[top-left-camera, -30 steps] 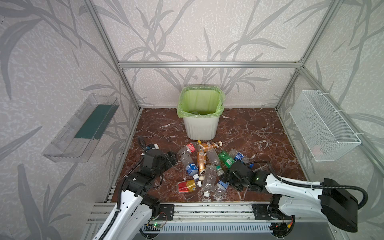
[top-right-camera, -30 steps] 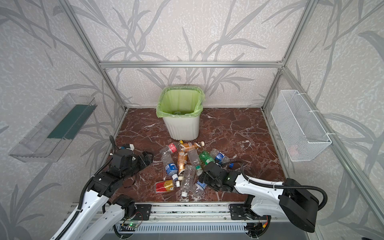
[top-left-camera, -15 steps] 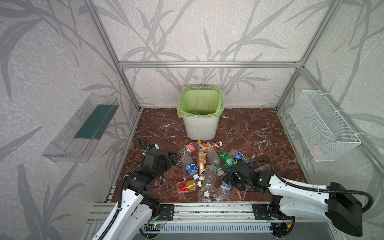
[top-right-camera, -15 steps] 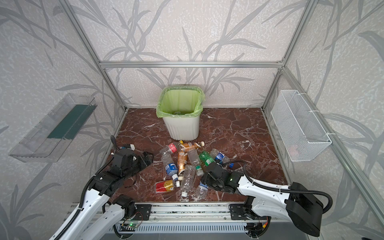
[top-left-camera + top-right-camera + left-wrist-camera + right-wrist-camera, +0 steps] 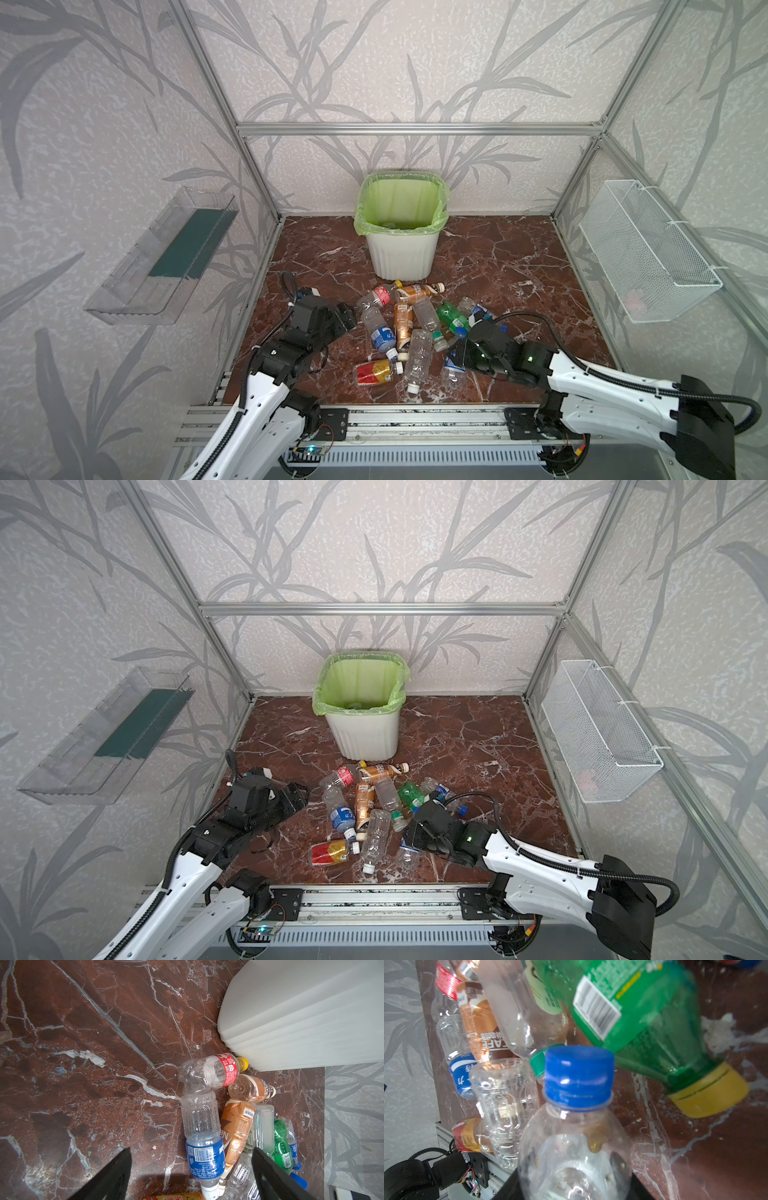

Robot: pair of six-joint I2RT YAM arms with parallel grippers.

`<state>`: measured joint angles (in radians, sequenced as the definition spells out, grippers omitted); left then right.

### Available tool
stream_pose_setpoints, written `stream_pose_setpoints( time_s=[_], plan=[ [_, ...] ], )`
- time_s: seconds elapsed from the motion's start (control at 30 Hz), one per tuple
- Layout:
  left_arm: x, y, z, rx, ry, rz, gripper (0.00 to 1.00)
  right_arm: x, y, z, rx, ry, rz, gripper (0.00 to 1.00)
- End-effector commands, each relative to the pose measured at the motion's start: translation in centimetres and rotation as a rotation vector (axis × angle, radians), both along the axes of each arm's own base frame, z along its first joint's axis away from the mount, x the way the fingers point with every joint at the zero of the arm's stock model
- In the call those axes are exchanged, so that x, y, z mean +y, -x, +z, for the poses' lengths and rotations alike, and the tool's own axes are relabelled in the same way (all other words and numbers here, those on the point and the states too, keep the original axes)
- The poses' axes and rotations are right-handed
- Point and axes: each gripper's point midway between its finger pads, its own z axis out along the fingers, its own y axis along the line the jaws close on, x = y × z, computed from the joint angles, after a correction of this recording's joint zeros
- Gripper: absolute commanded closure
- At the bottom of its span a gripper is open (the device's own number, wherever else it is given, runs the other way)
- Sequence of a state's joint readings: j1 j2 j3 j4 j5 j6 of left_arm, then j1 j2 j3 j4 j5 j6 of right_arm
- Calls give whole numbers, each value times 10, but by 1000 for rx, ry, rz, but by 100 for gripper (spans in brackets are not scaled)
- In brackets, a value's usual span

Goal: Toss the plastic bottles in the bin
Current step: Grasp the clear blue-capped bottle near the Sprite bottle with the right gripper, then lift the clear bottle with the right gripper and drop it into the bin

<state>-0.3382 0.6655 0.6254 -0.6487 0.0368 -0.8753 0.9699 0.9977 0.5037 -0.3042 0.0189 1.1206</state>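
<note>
Jaws of the right gripper [image 5: 575, 1160], open a second ago, now pinch the blue-capped bottle [image 5: 576, 1109], seemingly securely; the left gripper [image 5: 190, 1163] gapes empty. Next, I judge: the bin [image 5: 402, 257].

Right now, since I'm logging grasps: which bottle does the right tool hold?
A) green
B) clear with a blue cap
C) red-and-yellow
B: in the right wrist view the right tool grips the clear bottle with the blue cap.
</note>
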Motion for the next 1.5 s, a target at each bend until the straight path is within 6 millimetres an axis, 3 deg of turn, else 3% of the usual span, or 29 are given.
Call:
stream_pose_setpoints(
  time_s=[0.0,0.33,0.5,0.63,0.73,0.87,0.97,1.0,1.03,1.13,1.17,1.2,1.23,1.3,1.37,1.47],
  plan=[
    [-1,-2,4,-8,13,8,10,2,-9,23,-111,28,51,45],
    [0,-2,4,-2,12,12,10,8,-26,57,-287,14,98,45],
    [1,-1,6,-5,20,21,10,11,-42,95,-415,18,102,45],
    [2,-2,14,-22,22,29,10,22,-62,154,-556,12,142,45],
    [3,-3,24,-43,19,33,10,29,-90,222,-691,-17,157,44],
    [2,-8,44,-79,27,36,10,50,-149,352,-888,-21,145,36],
    [1,-12,57,-93,27,30,10,69,-209,393,-843,29,146,22],
    [-1,-14,61,-99,32,25,10,75,-234,372,-740,58,147,17],
    [-2,-15,65,-105,34,22,10,72,-243,363,-663,83,161,12],
    [-1,-13,70,-118,30,18,10,43,-218,369,-625,187,91,5],
    [2,-11,69,-122,25,25,10,35,-202,379,-658,214,88,3],
    [4,-9,68,-124,19,29,10,31,-192,375,-684,221,91,3],
    [6,-7,65,-124,12,33,10,18,-173,387,-774,162,71,4],
    [8,-4,59,-116,1,32,10,-11,-154,365,-850,108,-19,6],
    [8,-2,51,-98,-3,28,10,-41,-134,322,-759,201,-44,7],
    [6,-1,41,-80,6,20,10,-63,-108,261,-658,215,-55,9]
  ],
)
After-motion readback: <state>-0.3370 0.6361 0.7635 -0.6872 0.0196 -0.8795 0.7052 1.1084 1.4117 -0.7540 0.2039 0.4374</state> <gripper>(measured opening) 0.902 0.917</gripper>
